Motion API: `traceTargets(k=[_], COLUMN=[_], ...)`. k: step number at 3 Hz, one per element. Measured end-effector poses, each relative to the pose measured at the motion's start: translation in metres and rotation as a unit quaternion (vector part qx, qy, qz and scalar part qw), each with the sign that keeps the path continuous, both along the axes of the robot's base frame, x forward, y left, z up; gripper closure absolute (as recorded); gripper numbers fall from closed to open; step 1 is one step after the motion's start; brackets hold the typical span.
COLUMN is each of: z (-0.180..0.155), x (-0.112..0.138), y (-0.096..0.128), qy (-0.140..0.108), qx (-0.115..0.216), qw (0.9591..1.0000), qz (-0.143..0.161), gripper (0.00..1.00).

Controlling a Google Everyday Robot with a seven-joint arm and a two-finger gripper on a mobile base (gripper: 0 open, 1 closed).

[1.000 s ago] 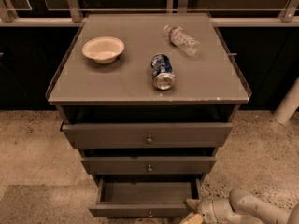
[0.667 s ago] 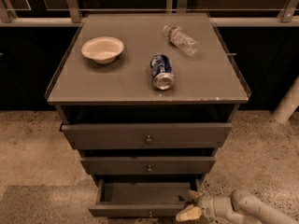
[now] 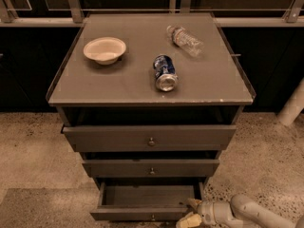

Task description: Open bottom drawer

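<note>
Standing open at the foot of the cabinet (image 3: 209,87), the bottom drawer (image 3: 142,214) is the lowest of its three grey drawers. It is pulled out further than the other two, so its dark inside is visible from above. Its flat front carries a small round knob (image 3: 153,217) at the centre.

The gripper (image 3: 189,212) is low at the front right corner of the cabinet, right at the right end of the bottom drawer's front. Its two pale fingers (image 3: 193,203) stand apart: one lies over the inner side of the front panel and the other lies just before it. They hold nothing that I can be sure of, and I cannot tell if they press on the panel. The light grey arm (image 3: 247,213) reaches in from the cabinet's right side, close to the floor (image 3: 33,146).

The middle drawer (image 3: 118,168) and the top drawer (image 3: 109,137) of the cabinet are each out only a little.

On the cabinet's top, a white bowl (image 3: 104,49) sits upright near the back left. A blue can (image 3: 165,72) lies on its side near the middle, its metal end toward the cabinet's front. A clear plastic bottle (image 3: 185,40) lies on its side near the back right.
</note>
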State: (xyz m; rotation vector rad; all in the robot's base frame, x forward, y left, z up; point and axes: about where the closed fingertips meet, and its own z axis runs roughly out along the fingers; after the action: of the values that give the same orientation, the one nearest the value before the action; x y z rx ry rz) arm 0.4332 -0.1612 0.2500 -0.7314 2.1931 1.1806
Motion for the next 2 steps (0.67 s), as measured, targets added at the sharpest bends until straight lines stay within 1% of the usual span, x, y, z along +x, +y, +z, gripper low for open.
traceTargets(k=[1,2], z=[-0.0224,-0.0191], x=[-0.0067,-0.0069], y=[0.0062,0.0065], qy=[0.017,0.018], qx=[-0.005,-0.005], qw=[0.9998,0.9998], qz=[0.008,0.008], gripper=[0.0,0.0])
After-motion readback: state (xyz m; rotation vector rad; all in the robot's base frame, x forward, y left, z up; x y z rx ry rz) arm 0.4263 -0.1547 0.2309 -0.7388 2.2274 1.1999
